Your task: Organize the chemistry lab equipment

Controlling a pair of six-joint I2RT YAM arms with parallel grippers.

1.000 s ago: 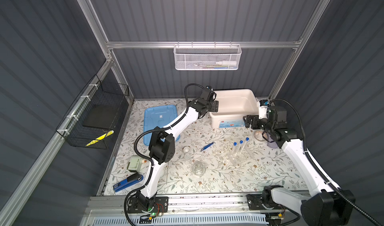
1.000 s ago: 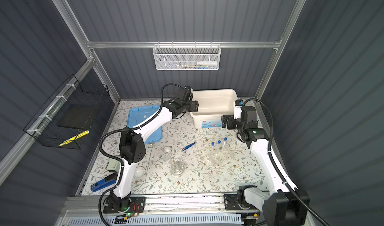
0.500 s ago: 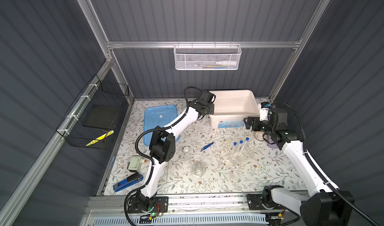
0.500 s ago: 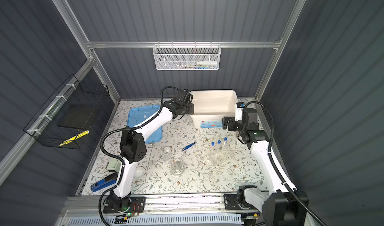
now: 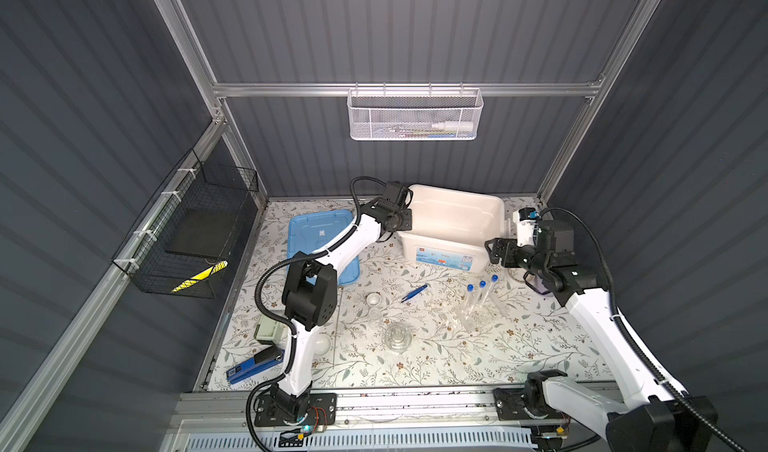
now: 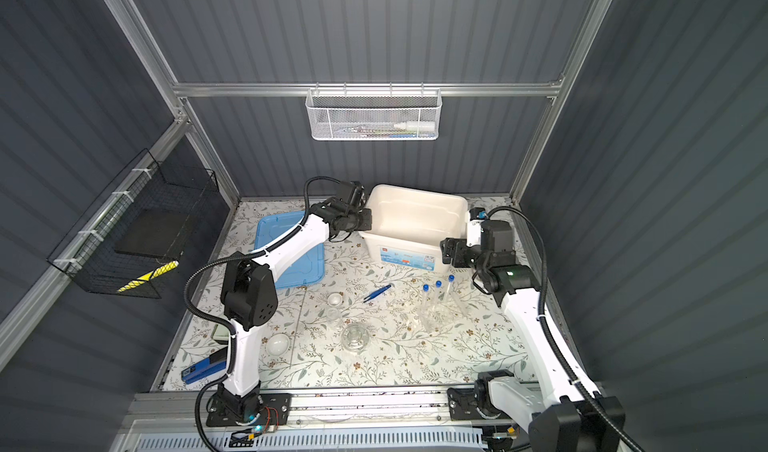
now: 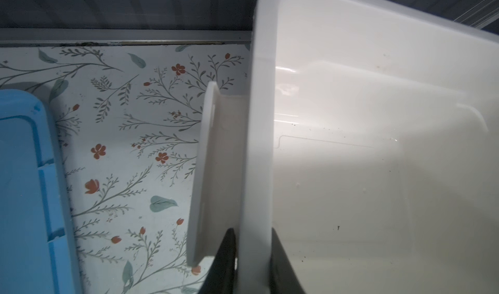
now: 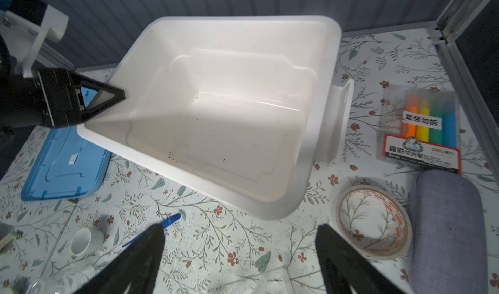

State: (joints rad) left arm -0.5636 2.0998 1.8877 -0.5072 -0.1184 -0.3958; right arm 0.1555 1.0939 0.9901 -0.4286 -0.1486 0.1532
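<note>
- Floral table [image 5: 415,371], near edge: clear glassware [image 5: 397,337], white dishes [image 5: 373,299], blue tweezers [image 5: 414,293], test tubes [image 5: 480,294], all outside white bin [image 5: 453,221].
- Midway: right gripper [image 8: 240,227] wide open, empty; may topple test tubes when swinging.
- Farthest: left gripper [image 7: 253,263] pinching white bin rim; may tilt or slip under one-sided pull.

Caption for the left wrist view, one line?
Left gripper clamps the rim of the white bin, blue lid lying nearby.

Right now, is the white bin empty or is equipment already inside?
Empty. In the right wrist view the white bin shows only its bare floor and walls.
</note>
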